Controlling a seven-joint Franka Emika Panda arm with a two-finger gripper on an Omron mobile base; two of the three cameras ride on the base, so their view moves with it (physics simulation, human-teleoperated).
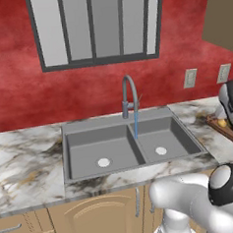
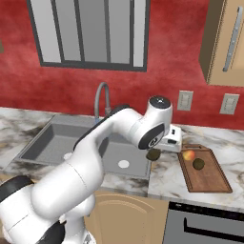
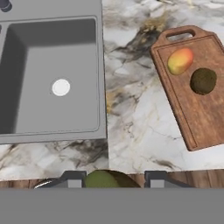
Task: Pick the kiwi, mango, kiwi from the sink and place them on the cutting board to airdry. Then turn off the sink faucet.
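One kiwi (image 3: 105, 179) clamped in your gripper (image 3: 111, 180) over the counter | cutting board (image 3: 197, 122), with mango (image 3: 180, 61) and second kiwi (image 3: 203, 81), lies ahead-right in the hand view, long axis running away.

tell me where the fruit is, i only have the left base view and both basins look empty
observer: the mango and a dark kiwi lie apart on the cutting board.
operator: and the other kiwi
observer: the green kiwi sits between the fingers of the gripper.
operator: over the board yet
observer: no, in the right base view it hangs short of the board, by the right rim of the sink.
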